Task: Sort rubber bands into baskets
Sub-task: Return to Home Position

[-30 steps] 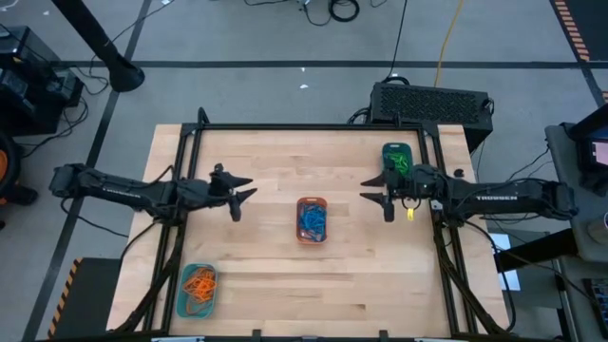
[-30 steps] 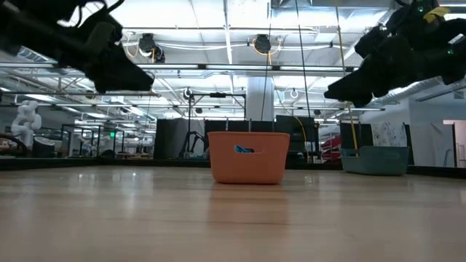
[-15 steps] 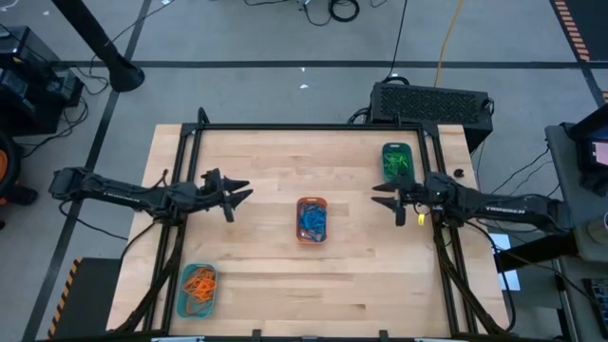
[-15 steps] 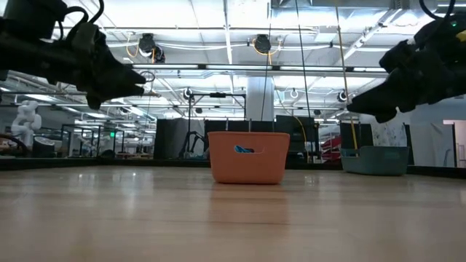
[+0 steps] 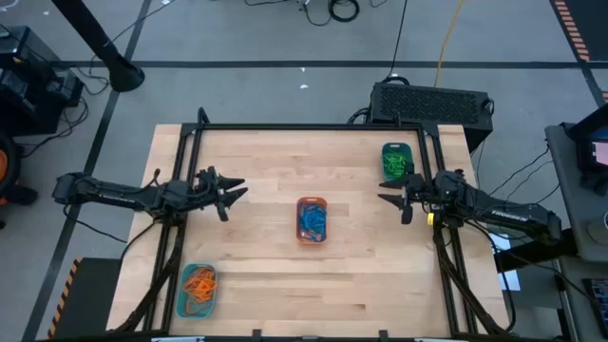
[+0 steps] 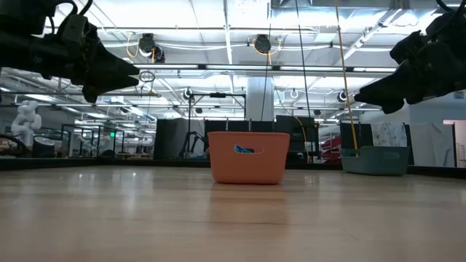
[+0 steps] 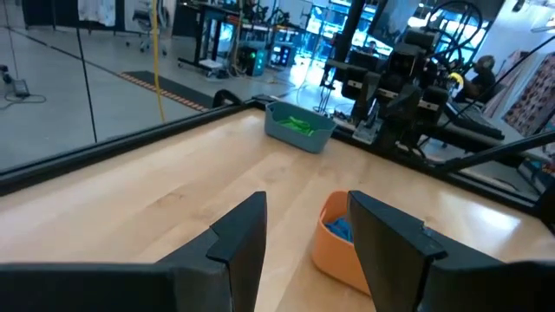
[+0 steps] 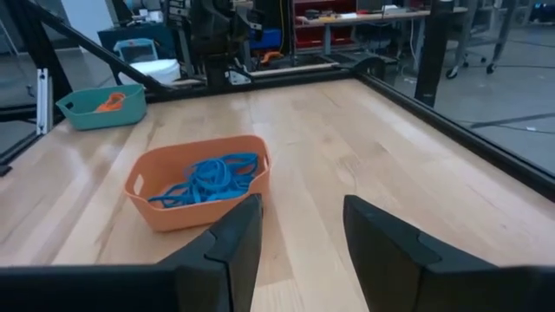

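An orange basket (image 5: 312,220) with blue rubber bands (image 8: 208,180) stands at the table's middle. A teal basket (image 5: 397,161) with green bands sits at the far right. Another teal basket (image 5: 198,290) with orange bands sits at the near left. My left gripper (image 5: 233,193) hangs open and empty above the table, left of the orange basket. My right gripper (image 5: 389,199) hangs open and empty to that basket's right, near the green-band basket. In the left wrist view the open fingers of the left gripper (image 7: 303,234) frame the orange basket.
A black frame rail (image 5: 304,126) runs round the wooden table. A black box (image 5: 432,100) stands beyond the far edge. Bare wood lies between the baskets and along the near edge (image 5: 323,304).
Both arms have drawn back from the table's middle. My left gripper has gone toward the left edge and my right gripper toward the right edge. Both stay open and empty. The baskets have kept still.
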